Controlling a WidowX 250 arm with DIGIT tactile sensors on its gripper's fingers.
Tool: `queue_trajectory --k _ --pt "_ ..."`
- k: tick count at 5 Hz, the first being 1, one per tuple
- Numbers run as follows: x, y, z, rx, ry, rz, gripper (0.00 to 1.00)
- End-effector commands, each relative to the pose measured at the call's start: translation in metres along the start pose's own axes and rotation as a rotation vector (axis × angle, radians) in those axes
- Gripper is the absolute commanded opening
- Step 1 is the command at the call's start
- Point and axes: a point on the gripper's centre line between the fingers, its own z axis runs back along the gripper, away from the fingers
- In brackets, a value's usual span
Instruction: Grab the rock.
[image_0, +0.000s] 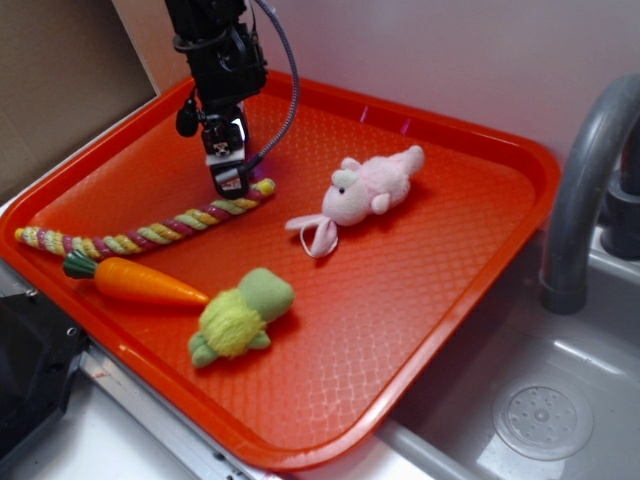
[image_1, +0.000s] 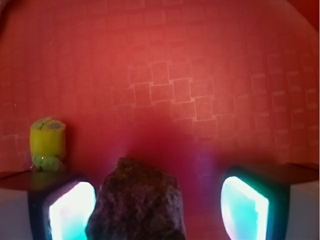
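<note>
The claw (image_1: 157, 210) is open, low over the orange tray (image_0: 440, 300), straddling the rock (image_1: 136, 202) beside the rope toy (image_0: 150, 232). Approach looks done; closing and lifting remain.

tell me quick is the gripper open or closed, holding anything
Gripper: open, low over the tray; the rock sits between the fingers, nearer one, with a gap to the other, not gripped.
</note>
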Motion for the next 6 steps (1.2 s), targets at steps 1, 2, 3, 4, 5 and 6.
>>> queue_trajectory --k 1,2,3,4,5,6 --pt "0.003 -0.0189 -0.0022 0.024 0.005 -0.049 0.0" --pt "0.002 -0.0236 -0.0039 0.028 0.013 -0.046 0.0" --pt "0.0061 -0.0255 -0.0018 0.022 0.004 -0.041 0.0" --pt "0.0088 -0.0258 -0.0016 0.028 0.013 -0.036 0.0" --pt "0.0066 -0.0226 -0.0063 0.041 0.034 -0.022 0.0" --pt "0.0076 -0.0216 -0.0008 0.057 0.035 -0.007 0.0"
